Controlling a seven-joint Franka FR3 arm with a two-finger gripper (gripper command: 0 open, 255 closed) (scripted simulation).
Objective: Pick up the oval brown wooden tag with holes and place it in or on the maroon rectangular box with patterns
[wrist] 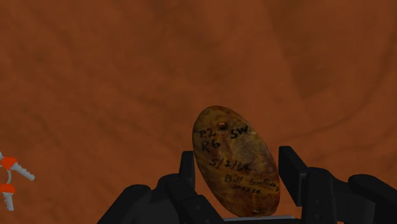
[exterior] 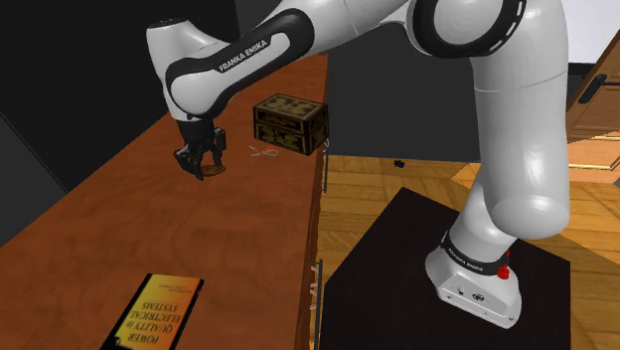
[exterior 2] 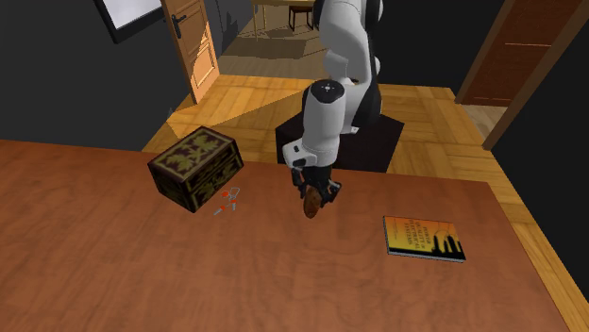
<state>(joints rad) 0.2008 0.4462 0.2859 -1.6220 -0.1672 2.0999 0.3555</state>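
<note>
Showing the gripper (exterior: 202, 167), jaws narrowed on the tag (wrist: 236, 159), which is clasped by its long edges just above the table (exterior: 119, 219). In the shoulder view the box (exterior: 289, 121) lies at 2 o'clock. The tag is probably light, stiff and thin; held edgewise, it may pivot.

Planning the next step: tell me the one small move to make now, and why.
Probably lift straight up. The gripper seems to clasp the oval tag down near the table, and the dark patterned box nearby stands taller, with small red-and-white bits lying between.
</note>
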